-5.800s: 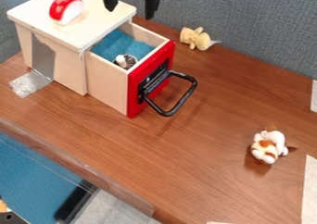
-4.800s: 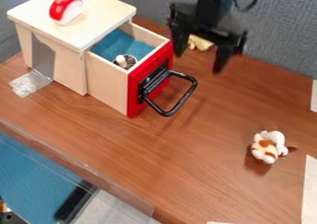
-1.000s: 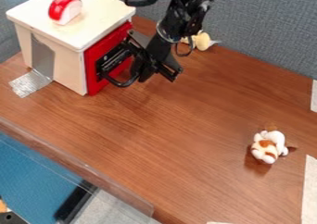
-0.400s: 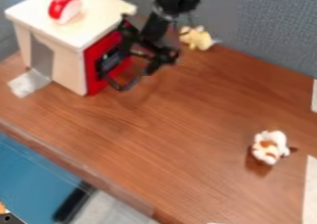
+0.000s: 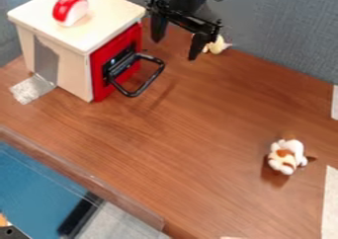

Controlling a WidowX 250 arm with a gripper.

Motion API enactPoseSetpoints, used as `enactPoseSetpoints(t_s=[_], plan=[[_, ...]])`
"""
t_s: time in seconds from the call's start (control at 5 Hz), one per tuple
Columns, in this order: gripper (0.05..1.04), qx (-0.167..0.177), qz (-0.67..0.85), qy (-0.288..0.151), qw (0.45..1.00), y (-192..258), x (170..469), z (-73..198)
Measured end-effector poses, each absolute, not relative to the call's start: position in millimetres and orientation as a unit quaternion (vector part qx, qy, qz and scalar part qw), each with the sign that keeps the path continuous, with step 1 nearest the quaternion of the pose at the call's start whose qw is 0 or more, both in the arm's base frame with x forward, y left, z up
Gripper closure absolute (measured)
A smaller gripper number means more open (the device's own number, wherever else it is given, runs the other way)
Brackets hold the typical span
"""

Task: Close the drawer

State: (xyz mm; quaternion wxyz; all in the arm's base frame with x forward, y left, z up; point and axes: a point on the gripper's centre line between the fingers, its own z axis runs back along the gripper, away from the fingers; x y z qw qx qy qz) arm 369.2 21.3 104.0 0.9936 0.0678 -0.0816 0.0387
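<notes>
My gripper hangs near the top of the view, up and to the right of the drawer's handle, apart from it. It is open, its two fingers spread with nothing between them. The drawer's red front sits flush against the pale wooden cabinet, so the drawer stands closed and its inside is hidden. Its black loop handle sticks out to the right over the table.
A red and white object lies on the cabinet top. Behind my gripper is a partly hidden yellow toy. A brown and white plush lies at the right of the wooden table. A grey partition runs behind.
The drawer, pulled out in the earliest frames, has moved back into the cabinet. Since the last earlier frame my gripper has left the handle, moving toward the upper right of the view.
</notes>
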Motion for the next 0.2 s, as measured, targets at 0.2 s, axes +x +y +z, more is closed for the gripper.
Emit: enactPoseSetpoints(t_s=[0.2], plan=[[0.083,0.053,0.014,-0.085,0.995,16.4,372.8,108.7]])
